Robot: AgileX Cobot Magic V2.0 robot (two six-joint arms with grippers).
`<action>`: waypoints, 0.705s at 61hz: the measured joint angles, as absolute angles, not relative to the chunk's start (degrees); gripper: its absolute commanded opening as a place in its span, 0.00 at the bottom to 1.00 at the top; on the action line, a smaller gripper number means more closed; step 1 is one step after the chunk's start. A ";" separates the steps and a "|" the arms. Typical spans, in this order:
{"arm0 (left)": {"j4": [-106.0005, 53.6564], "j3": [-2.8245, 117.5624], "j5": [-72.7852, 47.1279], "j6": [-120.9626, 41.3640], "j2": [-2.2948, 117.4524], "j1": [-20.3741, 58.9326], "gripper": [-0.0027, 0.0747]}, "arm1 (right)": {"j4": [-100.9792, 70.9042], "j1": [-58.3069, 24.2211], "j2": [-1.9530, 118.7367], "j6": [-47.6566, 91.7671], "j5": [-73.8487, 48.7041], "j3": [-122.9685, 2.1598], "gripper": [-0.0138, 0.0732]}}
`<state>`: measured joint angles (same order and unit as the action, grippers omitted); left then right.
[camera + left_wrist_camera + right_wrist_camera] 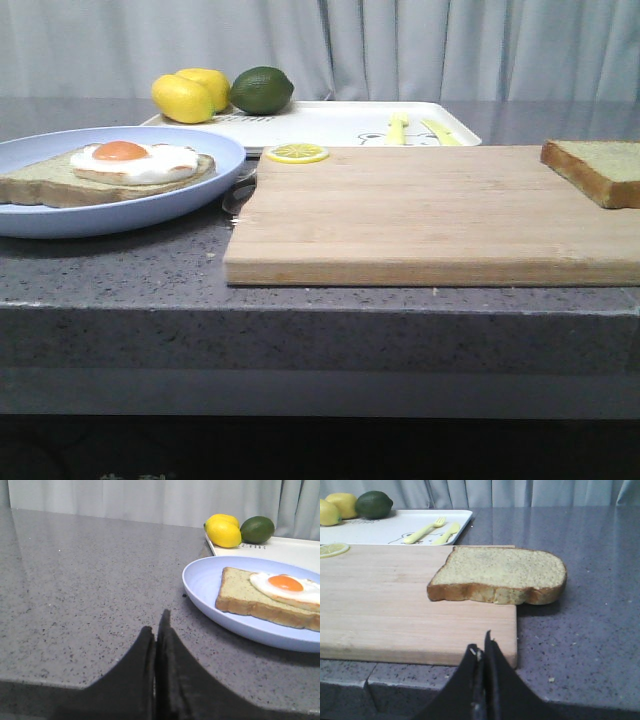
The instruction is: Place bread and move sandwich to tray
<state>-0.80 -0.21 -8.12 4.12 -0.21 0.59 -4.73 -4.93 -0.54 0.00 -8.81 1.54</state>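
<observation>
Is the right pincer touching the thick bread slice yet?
Apart. The right wrist view shows bare wooden cutting board between the shut right pincer and the thick brown-crusted bread slice.

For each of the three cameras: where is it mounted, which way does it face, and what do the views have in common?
Front view: low, looking forward over the cutting board to the tray; no arm visible.
Left wrist view: on the left arm, facing the sandwich on its plate; left gripper shut.
Right wrist view: on the right arm, facing the bread; right gripper shut.
All three show the lime.
</observation>
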 measured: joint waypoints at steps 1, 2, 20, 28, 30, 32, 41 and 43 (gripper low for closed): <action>-0.80 -0.21 -7.83 4.12 -0.21 0.59 0.01 | -4.73 -4.93 -0.54 0.00 -8.55 1.54 0.09; -0.80 -0.21 -7.51 4.12 -0.21 0.59 0.01 | -4.73 -4.93 -0.54 0.00 -8.30 1.54 0.09; -2.41 -0.09 5.56 4.12 -0.21 0.59 0.01 | -7.27 -4.93 -0.54 0.00 -4.85 1.18 0.09; -3.83 4.17 6.16 4.12 -0.21 0.59 0.01 | -9.86 -4.93 -0.54 0.00 -7.71 -4.35 0.09; -3.92 6.52 4.99 4.12 -0.21 0.59 0.01 | -10.12 -4.93 -0.54 0.00 -8.86 -6.53 0.09; -3.79 9.09 3.62 4.12 -0.21 0.59 0.01 | -10.19 -4.93 -0.54 0.00 -9.80 -8.32 0.09; -2.20 21.72 -6.22 4.12 5.01 0.59 0.01 | -10.33 -4.93 2.86 0.00 -16.24 -19.15 0.09; -2.07 24.18 -9.88 4.12 7.38 0.59 0.01 | -10.32 -4.93 5.53 0.00 -17.94 -21.47 0.09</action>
